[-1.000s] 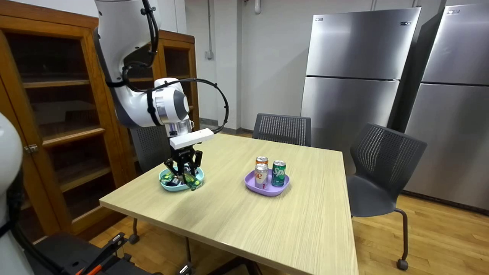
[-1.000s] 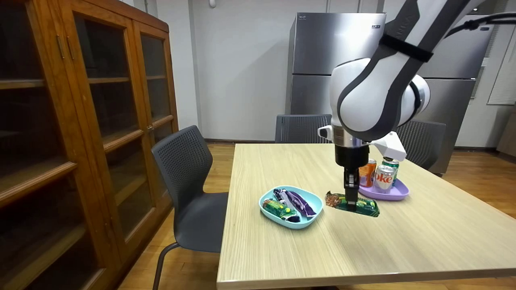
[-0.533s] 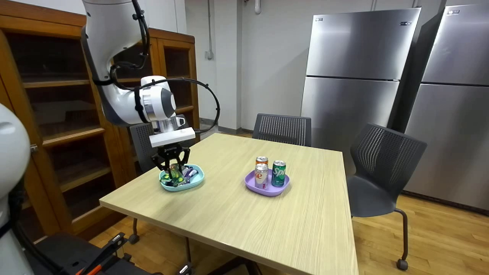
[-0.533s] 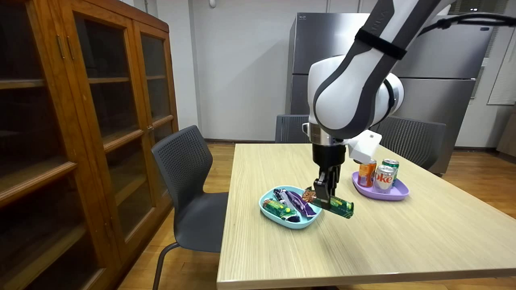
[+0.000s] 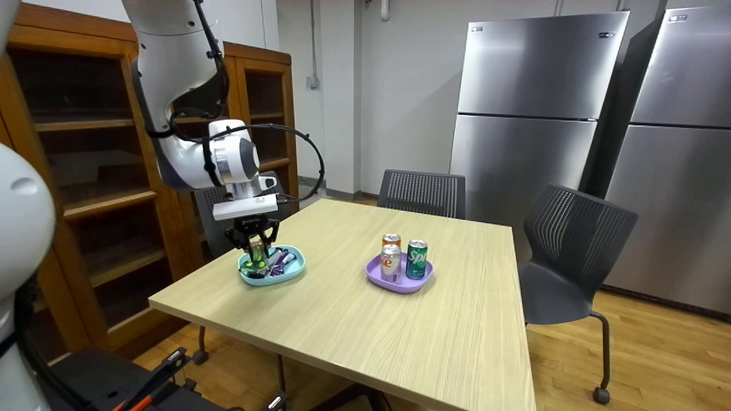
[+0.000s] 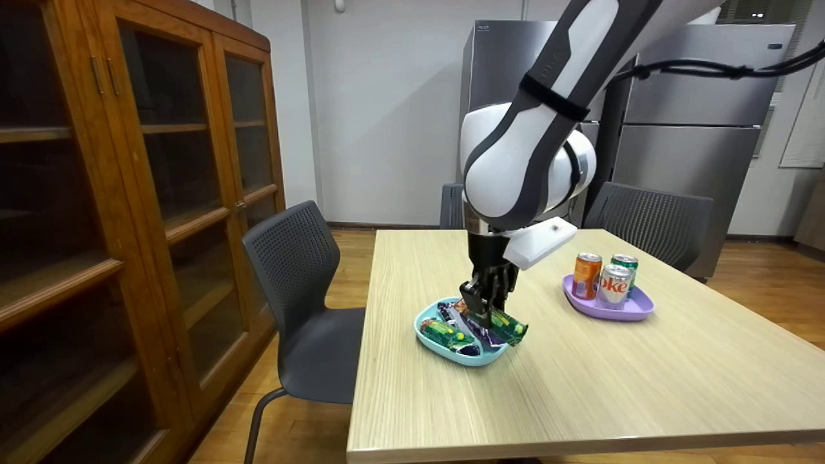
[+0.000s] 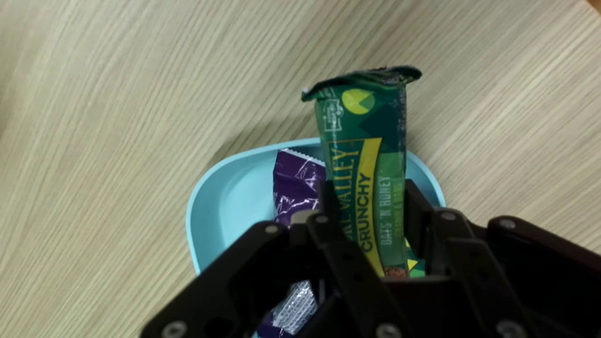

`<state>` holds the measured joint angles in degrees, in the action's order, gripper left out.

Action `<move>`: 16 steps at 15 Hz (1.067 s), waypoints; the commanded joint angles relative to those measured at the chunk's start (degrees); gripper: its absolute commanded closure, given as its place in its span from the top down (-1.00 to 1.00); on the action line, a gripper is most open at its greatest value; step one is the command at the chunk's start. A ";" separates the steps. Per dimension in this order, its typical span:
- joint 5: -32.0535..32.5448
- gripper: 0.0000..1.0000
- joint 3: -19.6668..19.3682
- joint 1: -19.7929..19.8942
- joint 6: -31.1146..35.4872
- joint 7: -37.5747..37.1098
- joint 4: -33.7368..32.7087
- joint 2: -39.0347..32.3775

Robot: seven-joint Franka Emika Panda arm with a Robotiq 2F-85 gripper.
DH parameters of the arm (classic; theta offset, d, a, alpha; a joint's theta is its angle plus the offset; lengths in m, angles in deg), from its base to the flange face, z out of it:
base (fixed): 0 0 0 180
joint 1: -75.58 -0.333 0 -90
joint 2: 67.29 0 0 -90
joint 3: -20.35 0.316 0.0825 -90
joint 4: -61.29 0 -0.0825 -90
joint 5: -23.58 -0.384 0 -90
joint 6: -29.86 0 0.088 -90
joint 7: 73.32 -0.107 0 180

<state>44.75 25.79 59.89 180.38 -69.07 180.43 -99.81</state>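
Refrigerators point(image 5: 528, 165): Two are seen in the background, well apart from the fingers point(image 7: 416, 211).
Table point(image 5: 445, 337): Its wood-grain top is spread beneath the fingers.
Turquoise tray point(image 7: 230, 202): It is placed directly below the fingers.
Purple tray point(image 6: 606, 314): It is placed well apart from the fingers, to their right in both exterior views.
Gripper point(image 7: 368, 197): It is hung over the turquoise tray, fingers closed in from both sides.
Orange can point(image 6: 586, 277), silver Coke can point(image 6: 614, 288), green Sprite can point(image 5: 417, 260): All are stood upright in the purple tray, away from the fingers.
Nature Valley Crunchy Oats 'n Honey granola bar point(image 7: 364, 178): It is pinched by its long sides between the fingers, with one end projected past the turquoise rim; contact with anything below cannot be told. Its handling above the tray is judged to be the step in hand; a steady pinch and care around that rim are judged to be called for by the next move.
Second green bar point(image 6: 448, 336): It is laid in the turquoise tray, near the fingers.
Purple-wrapped packet point(image 7: 299, 188): It is laid in the same tray, just left of the fingers in the wrist view.
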 commanded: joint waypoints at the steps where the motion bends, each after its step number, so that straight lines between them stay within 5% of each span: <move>1: -1.79 -0.76 -1.36 -1.82 -1.88 -4.32 -7.06 -4.87; 8: -5.52 -0.76 -1.72 -1.99 -3.30 -5.82 -15.46 -11.52; 9: -5.87 0.24 -1.47 -1.78 -3.82 -5.29 -16.16 -11.99; 16: -5.56 1.00 -1.71 -1.82 -2.39 -5.29 -14.91 -10.14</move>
<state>39.72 24.65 58.93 178.90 -73.53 165.14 -111.74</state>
